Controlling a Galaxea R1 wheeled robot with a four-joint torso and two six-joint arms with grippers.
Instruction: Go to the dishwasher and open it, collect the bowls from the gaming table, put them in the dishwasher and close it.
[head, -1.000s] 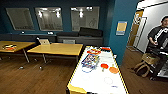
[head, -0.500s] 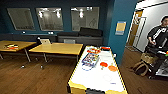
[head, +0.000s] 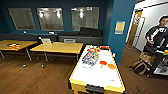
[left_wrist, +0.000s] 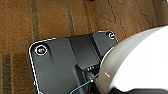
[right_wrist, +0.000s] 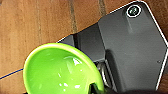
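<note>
Backing away from the yellow table (head: 95, 75) with bowls already in the arms.
A green bowl (right_wrist: 58, 70) sits by the right wrist, a white bowl (left_wrist: 140, 57) by the left — grip unclear; red bowl (head: 103, 63) and orange bowl (head: 111, 66) wait on top, beside a colourful box (head: 90, 58).

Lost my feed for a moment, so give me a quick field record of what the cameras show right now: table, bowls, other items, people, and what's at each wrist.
gaming table: yellow-framed table with a pale top, straight ahead in the head view
bowls: red bowl and orange bowl side by side on its right half
other items on it: colourful flat box beyond the bowls
right wrist: green bowl close to the camera, above wood floor
left wrist: white bowl close to the camera
person: standing at right, past the blue wall
jaws: cannot tell
</note>
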